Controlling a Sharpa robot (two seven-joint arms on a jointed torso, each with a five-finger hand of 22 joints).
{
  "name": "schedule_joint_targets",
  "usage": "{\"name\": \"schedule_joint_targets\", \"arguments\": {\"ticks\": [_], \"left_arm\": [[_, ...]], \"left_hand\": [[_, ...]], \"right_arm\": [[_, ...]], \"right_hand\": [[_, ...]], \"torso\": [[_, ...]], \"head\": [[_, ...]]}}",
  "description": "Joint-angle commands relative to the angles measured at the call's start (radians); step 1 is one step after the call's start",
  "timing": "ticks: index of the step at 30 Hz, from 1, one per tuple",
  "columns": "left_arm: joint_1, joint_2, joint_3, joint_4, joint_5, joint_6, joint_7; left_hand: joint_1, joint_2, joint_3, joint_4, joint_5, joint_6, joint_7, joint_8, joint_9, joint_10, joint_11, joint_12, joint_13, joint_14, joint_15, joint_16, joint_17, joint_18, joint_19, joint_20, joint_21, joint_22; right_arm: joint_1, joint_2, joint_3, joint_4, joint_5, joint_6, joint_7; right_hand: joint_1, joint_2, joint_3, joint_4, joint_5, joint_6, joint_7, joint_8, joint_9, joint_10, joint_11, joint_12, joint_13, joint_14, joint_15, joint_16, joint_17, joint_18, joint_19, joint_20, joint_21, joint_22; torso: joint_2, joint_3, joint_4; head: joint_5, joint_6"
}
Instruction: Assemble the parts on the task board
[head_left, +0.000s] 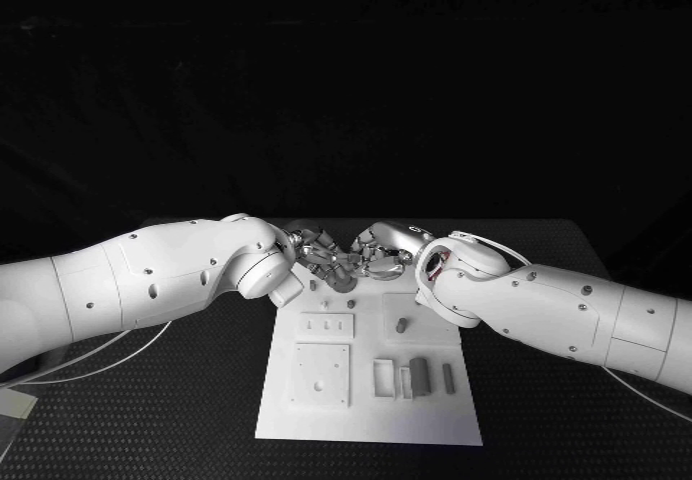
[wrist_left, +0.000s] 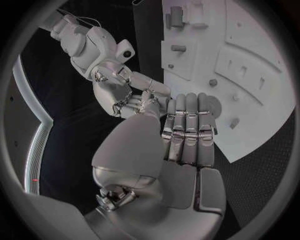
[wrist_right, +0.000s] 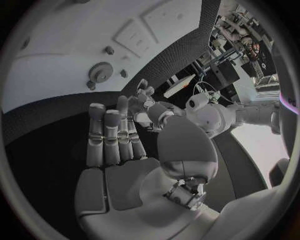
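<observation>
Start from the worktop (head_left: 577, 400), a black, finely ribbed mat that should grip anything you set down, and from the task board (head_left: 368, 415), a flat matte white plate that lies in its middle and runs from the near edge toward the far edge. The board's surface is hard and smooth, cut with shallow rectangular recesses and small round holes, so a part will probably only seat if you bring it down square to its hole. The parts here are grey: a few upright blocks (head_left: 420, 377) stand in the board's near right area, and a short peg (head_left: 400, 324) stands nearer its middle. Your left hand (head_left: 329, 262) and right hand (head_left: 384, 258), both polished silver metal on glossy white arms, meet fingertip to fingertip above the board's far end. In the left wrist view the left hand's long fingers (wrist_left: 187, 130) lie straight and side by side with the thumb brought across toward the right hand; in the right wrist view the right hand's fingers (wrist_right: 112, 135) do the same. Something small may be passing between the fingertips, but you cannot tell whether either hand is grasping a part or holds nothing. Judging from this, keep both wrists steady and do not loosen one hand before the other has a firm pinch.
</observation>
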Motion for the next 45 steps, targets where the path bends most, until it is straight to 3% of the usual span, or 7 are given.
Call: {"name": "schedule_joint_targets", "arguments": {"ticks": [1,6,10,16,30,37,45], "left_arm": [[0.001,0.005,0.002,0.005,0.004,0.000,0.010],[0.001,0.005,0.002,0.006,0.004,-0.001,0.004],[0.001,0.006,0.002,0.005,0.003,-0.002,-0.003],[0.001,0.005,0.002,0.005,0.011,-0.012,-0.007],[0.001,0.004,0.002,0.005,0.042,-0.027,-0.007],[0.001,0.001,0.002,0.004,0.049,-0.026,-0.012],[0.001,-0.007,0.002,-0.002,0.049,-0.011,-0.036]], "left_hand": [[-0.004,-0.008,-0.006,0.001,-0.006,0.009,-0.001,0.002,0.000,0.011,-0.001,-0.003,0.002,0.008,-0.002,0.006,0.001,-0.014,0.011,-0.001,-0.004,0.001],[0.013,-0.009,0.000,-0.002,0.004,0.012,-0.003,0.004,0.001,0.015,-0.003,-0.002,0.003,0.009,-0.003,0.006,0.000,-0.014,0.011,-0.002,-0.005,0.001],[0.081,-0.014,0.036,-0.005,0.020,0.017,-0.006,0.005,0.002,0.020,-0.005,-0.003,0.004,0.012,-0.004,0.007,0.000,-0.015,0.014,-0.002,-0.006,-0.001],[0.134,-0.019,0.067,-0.008,0.067,0.034,-0.018,0.016,0.013,0.038,-0.012,0.000,0.006,0.015,-0.004,0.008,0.002,-0.015,0.017,-0.002,-0.006,-0.003],[0.170,-0.021,0.104,-0.008,0.103,0.044,-0.025,0.025,0.027,0.059,-0.019,0.002,0.009,0.023,-0.007,0.014,0.007,-0.015,0.022,-0.002,-0.006,-0.006],[0.165,-0.023,0.113,-0.006,0.121,0.053,-0.029,0.031,0.035,0.073,-0.025,0.005,0.013,0.031,-0.011,0.020,0.011,-0.015,0.029,-0.006,-0.003,-0.005],[0.154,-0.025,0.120,-0.007,0.145,0.066,-0.034,0.040,0.047,0.089,-0.032,0.009,0.019,0.040,-0.017,0.030,0.020,-0.015,0.040,-0.012,0.001,0.000]], "right_arm": [[-0.001,0.008,0.001,0.012,-0.009,0.009,0.023],[-0.001,0.007,0.001,0.012,-0.010,0.008,0.023],[-0.001,0.007,0.001,0.013,-0.014,0.006,0.023],[-0.001,0.007,0.001,0.014,-0.016,0.006,0.022],[-0.001,0.008,0.001,0.005,-0.016,0.031,0.020],[-0.001,0.003,0.001,-0.005,-0.022,0.054,0.006],[-0.001,-0.026,0.000,-0.036,0.005,0.029,0.014]], "right_hand": [[0.001,0.000,0.006,0.002,0.003,0.008,0.016,-0.003,0.002,0.007,0.001,0.006,-0.001,0.001,-0.005,0.004,-0.002,0.035,0.001,-0.004,-0.004,0.013],[0.001,0.000,0.006,0.002,0.003,0.008,0.016,-0.003,0.002,0.007,0.001,0.007,-0.002,0.001,-0.005,0.004,-0.002,0.035,0.001,-0.004,-0.004,0.013],[0.001,0.000,0.006,0.002,0.003,0.008,0.016,-0.003,0.002,0.007,0.001,0.007,-0.002,0.001,-0.005,0.004,-0.002,0.035,0.001,-0.004,-0.004,0.013],[0.001,0.000,0.007,0.002,0.003,0.009,0.016,-0.003,0.002,0.007,0.001,0.007,-0.002,0.001,-0.006,0.004,-0.002,0.035,0.001,-0.004,-0.004,0.013],[-0.001,-0.013,0.007,-0.002,0.003,0.001,0.019,-0.010,0.001,-0.001,0.004,0.004,-0.006,-0.004,-0.003,0.000,-0.005,0.035,-0.002,-0.003,-0.008,0.013],[-0.008,-0.051,0.005,-0.001,0.003,-0.055,0.041,-0.045,-0.012,-0.039,0.024,-0.010,-0.018,-0.023,0.017,-0.007,-0.011,0.035,-0.018,0.006,-0.021,0.011],[-0.022,-0.107,-0.031,0.003,0.000,-0.193,0.081,-0.122,-0.050,-0.089,0.061,-0.003,-0.014,-0.053,0.052,-0.006,-0.013,0.035,-0.038,0.018,-0.030,0.015]], "torso": [[0.000,0.0002,-0.0008],[0.000,0.0003,-0.0009],[0.000,-0.0001,-0.0005],[0.000,0.0003,-0.0007],[0.000,-0.0002,-0.0002],[0.000,-0.0006,0.0006],[0.000,-0.0007,0.0012]], "head": [[0.000,-0.002],[0.000,-0.003],[0.000,-0.003],[0.001,-0.004],[-0.002,-0.004],[-0.003,-0.004],[0.001,-0.008]]}}
